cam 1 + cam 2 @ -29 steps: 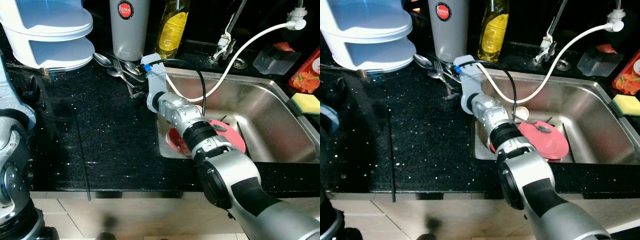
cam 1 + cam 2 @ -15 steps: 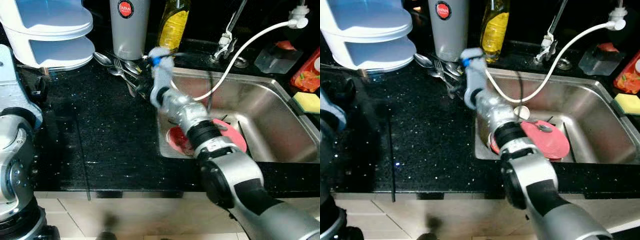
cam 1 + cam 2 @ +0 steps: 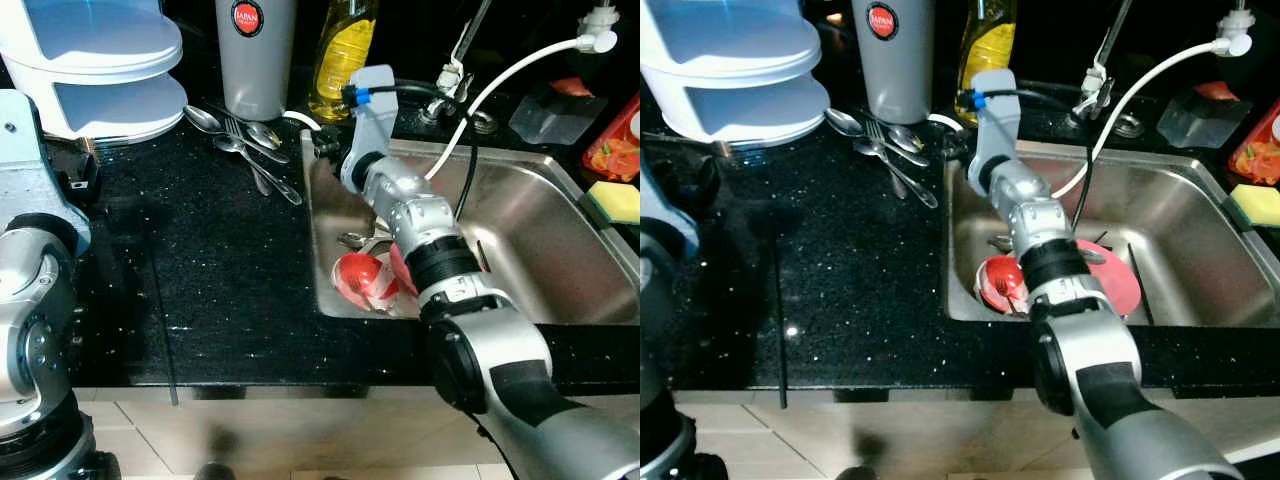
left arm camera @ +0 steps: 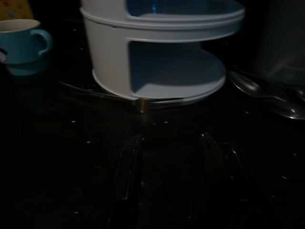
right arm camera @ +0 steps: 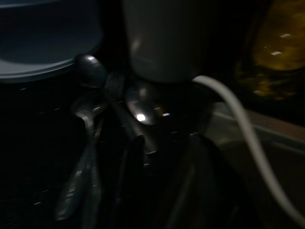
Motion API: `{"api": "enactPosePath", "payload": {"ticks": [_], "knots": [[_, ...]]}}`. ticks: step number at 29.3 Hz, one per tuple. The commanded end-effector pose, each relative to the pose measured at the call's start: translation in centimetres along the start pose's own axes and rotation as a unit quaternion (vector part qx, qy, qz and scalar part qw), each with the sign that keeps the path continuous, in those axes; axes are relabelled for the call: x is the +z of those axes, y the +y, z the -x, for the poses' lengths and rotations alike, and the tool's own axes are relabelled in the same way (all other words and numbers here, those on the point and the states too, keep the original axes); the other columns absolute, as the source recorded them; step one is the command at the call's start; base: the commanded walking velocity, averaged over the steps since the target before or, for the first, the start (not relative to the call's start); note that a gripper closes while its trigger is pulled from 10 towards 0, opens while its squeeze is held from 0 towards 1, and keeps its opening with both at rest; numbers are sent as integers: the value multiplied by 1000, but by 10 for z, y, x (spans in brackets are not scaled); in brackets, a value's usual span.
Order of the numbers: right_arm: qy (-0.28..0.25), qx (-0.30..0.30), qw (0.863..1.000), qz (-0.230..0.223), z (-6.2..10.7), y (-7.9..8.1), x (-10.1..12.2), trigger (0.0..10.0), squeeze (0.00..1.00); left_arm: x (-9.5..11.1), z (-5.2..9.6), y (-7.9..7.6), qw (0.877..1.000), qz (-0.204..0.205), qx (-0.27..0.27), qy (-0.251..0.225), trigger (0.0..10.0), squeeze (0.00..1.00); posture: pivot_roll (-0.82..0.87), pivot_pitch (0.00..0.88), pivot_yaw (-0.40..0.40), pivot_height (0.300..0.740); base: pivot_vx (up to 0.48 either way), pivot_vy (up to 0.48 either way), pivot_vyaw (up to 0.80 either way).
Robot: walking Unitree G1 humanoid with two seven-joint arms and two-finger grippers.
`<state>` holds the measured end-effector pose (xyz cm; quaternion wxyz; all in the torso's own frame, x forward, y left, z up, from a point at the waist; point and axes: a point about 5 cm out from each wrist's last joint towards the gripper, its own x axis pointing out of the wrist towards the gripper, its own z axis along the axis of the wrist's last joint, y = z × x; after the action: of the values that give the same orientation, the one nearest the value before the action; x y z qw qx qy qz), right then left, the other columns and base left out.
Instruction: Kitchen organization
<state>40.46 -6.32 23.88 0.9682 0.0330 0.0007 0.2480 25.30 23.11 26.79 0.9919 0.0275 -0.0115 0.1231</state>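
Risk of snagging the white hose (image 3: 500, 80) or scattering the cutlery pile (image 3: 245, 150) across the bench (image 3: 200, 270) if swung carelessly (tight corner). Right tool (image 3: 325, 148) poised at the sink's (image 3: 530, 215) far-left corner, just beside the cutlery, by the grey tumbler (image 3: 258, 55); fingers apart, seemingly empty. Forearm stretched over the red bowl (image 3: 360, 280) inside the sink. Left tool (image 4: 167, 162) low over bench, fingers apart, facing the white tiered container (image 4: 157, 52).
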Motion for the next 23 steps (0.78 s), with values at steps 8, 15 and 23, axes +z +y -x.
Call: {"api": "enactPosePath", "payload": {"ticks": [8,15,23], "knots": [[34,-5,999,-20,-6,8,-11,10000,1000,0,0,-4,1000,0,-10,-2,10000,0,318,0,-75,740,0,0,0],[110,42,993,5,-4,23,-44,10000,63,-1,2,-1,1000,-3,-4,-2,10000,0,335,0,-83,740,0,0,0],[137,85,987,12,-1,32,-59,10000,0,-2,2,0,1000,-3,-2,1,10000,0,339,0,-79,740,0,0,0]]}}
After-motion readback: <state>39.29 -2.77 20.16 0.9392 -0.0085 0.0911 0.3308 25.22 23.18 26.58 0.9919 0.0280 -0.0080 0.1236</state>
